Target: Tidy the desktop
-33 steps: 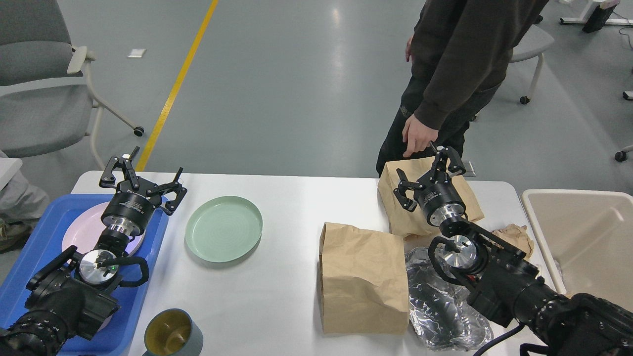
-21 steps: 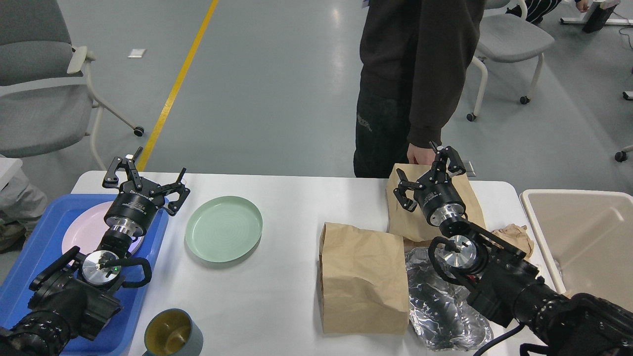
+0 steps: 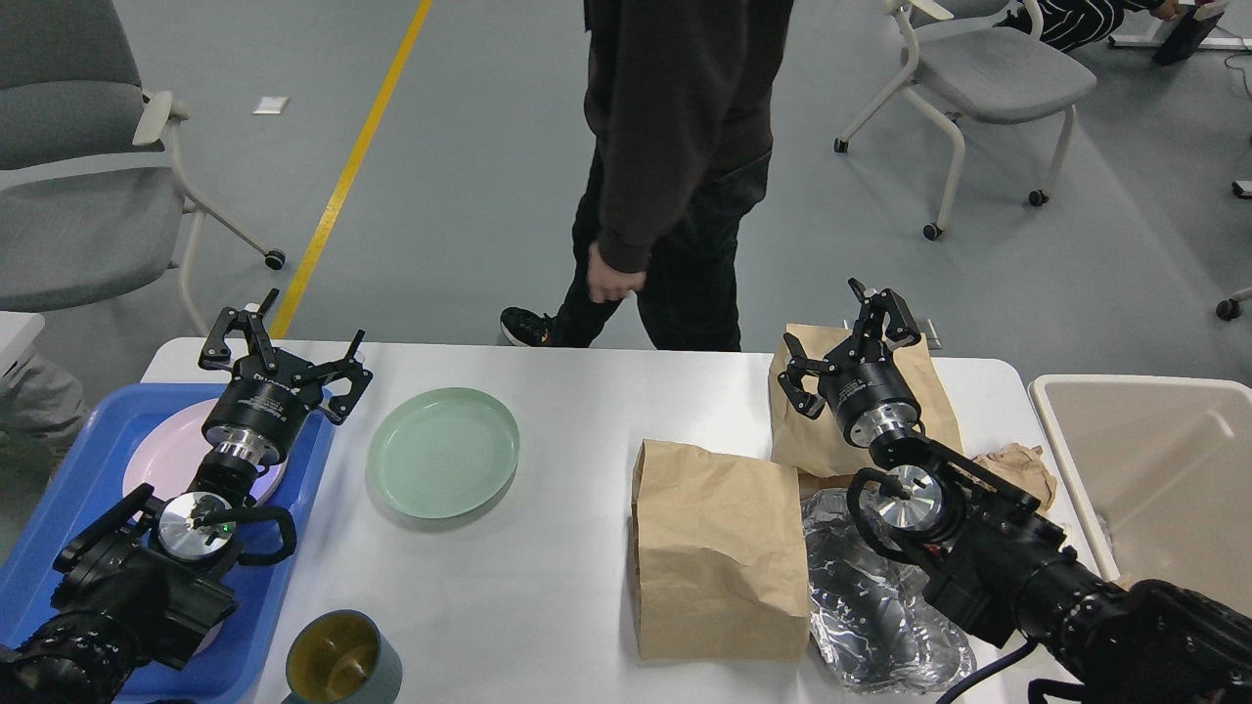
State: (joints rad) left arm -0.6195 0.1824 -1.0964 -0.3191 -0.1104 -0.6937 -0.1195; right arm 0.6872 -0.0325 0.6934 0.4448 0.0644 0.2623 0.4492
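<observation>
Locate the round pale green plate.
The round pale green plate lies on the white desktop, left of centre, between the blue plastic tray and the brown paper bag.

large white matte desktop [image 3: 577, 411] with rounded corners, cluttered.

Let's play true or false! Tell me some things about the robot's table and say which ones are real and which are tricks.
1. The green plate sits bare on the white desktop. True.
2. The pink plate is inside the beige bin. False: it lies in the blue tray.
3. Both the left gripper and the right gripper are open and hold nothing. True.
4. There is only one brown paper bag. False: one paper bag lies in front, another behind the right gripper.
5. Crumpled foil lies beside the front bag. True.
</observation>
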